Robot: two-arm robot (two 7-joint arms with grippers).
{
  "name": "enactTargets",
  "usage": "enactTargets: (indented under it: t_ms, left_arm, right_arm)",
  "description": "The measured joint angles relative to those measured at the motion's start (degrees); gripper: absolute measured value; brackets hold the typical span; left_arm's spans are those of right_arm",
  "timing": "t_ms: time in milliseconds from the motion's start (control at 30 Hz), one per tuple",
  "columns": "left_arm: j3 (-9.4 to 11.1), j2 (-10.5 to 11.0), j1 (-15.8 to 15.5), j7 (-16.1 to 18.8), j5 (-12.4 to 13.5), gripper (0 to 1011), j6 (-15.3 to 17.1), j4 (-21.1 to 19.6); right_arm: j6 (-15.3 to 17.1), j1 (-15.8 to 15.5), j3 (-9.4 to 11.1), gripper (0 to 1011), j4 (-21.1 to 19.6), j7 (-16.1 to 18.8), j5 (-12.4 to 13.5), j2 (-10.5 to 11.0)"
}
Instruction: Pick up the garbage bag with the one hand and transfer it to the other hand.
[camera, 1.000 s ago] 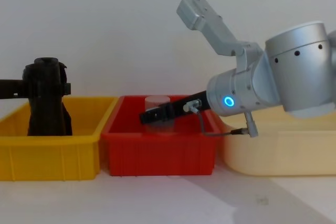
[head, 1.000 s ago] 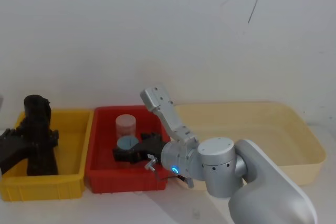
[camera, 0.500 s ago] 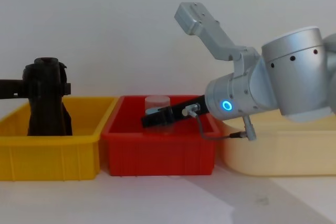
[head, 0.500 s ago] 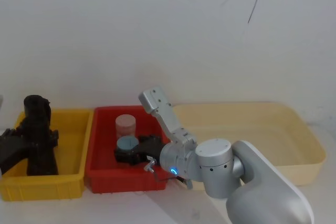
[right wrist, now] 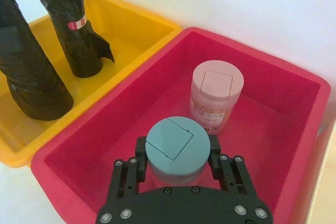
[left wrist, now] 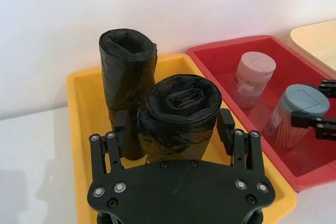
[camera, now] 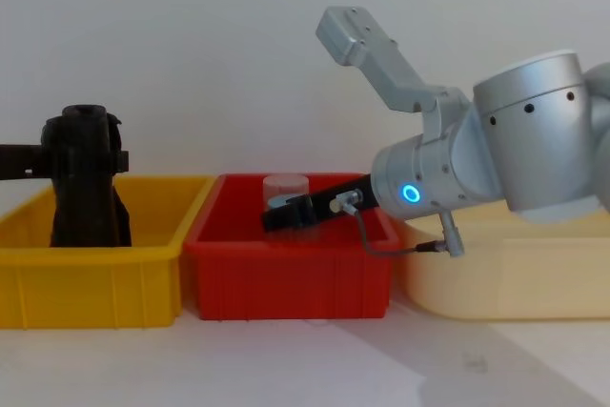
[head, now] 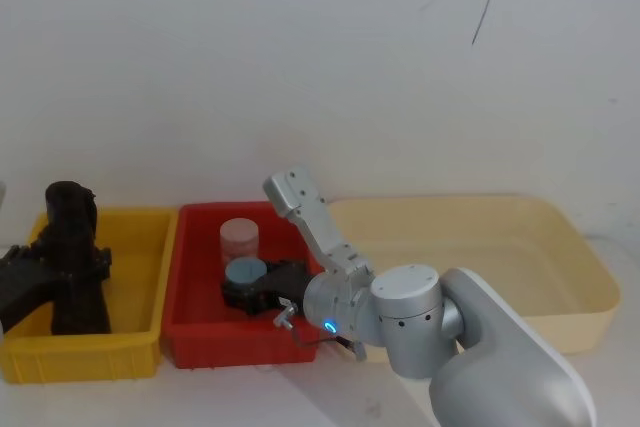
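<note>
Yellow bin and red bin sit side by side. Garbage bag stands upright in the yellow one, clamped by left gripper. Right gripper, jaws apart, straddles blue-lidded jar in the red one.

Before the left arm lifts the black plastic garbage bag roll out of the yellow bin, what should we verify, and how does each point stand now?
1. The left gripper set around the nearer glossy black plastic garbage bag roll: ok.
2. Grip firm on that roll: cannot tell.
3. Roll standing upright in the yellow plastic bin: ok.
4. Gap to the second black roll behind it: cannot tell.
5. The right gripper free to receive: not ok, it sits around the blue-lidded jar in the red plastic bin.
</note>
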Motion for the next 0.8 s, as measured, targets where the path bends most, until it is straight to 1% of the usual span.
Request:
enactTargets:
  t_ms: [133,200,267,300,333,367,400,433,600,633,800]
  left_arm:
    - [0.00,0.00,0.00,0.00,0.00,992,0.00,0.00]
    - [0.00,0.00,0.00,0.00,0.00,944,0.00,0.00]
    - [0.00,0.00,0.00,0.00,0.00,917,0.00,0.00]
    - [0.00,0.00,0.00,0.00,0.00,872,0.00,0.00]
    - [0.00,0.00,0.00,0.00,0.00,864,0.00,0.00]
    - [0.00,0.00,0.00,0.00,-0.01,822,0.00,0.00]
    - [0.00,0.00,0.00,0.00,0.00,822,0.00,0.00]
    - [0.00,0.00,0.00,0.00,0.00,771,0.00,0.00]
    - [0.00,0.00,0.00,0.00,0.00,636,0.00,0.00]
    - [0.00,0.00,0.00,0.00,0.00,580,0.00,0.00]
    - [0.00,0.00,0.00,0.00,0.00,528,0.00,0.00]
  right_arm:
    - [-0.03,0.03,0.00,663,0.08,-0.02,-0.03,-0.02]
    - [-0.04,0.04,0.00,663,0.11,-0.03,-0.04,-0.04]
    - [-0.05,0.05,0.00,663,0.14,-0.04,-0.05,-0.05]
    - [-0.06,0.05,0.00,663,0.15,-0.04,-0.05,-0.05]
    - [-0.06,0.06,0.01,663,0.16,-0.04,-0.06,-0.06]
    - [-0.06,0.06,0.01,663,0.17,-0.04,-0.07,-0.06]
    - [-0.06,0.06,0.00,663,0.18,-0.04,-0.07,-0.07]
    - [-0.06,0.06,0.00,663,0.18,-0.04,-0.08,-0.07]
    - [-0.07,0.07,0.00,663,0.21,-0.04,-0.09,-0.08]
    - [-0.07,0.06,0.00,663,0.21,-0.04,-0.09,-0.08]
    - [-0.06,0.07,0.00,663,0.24,-0.03,-0.09,-0.08]
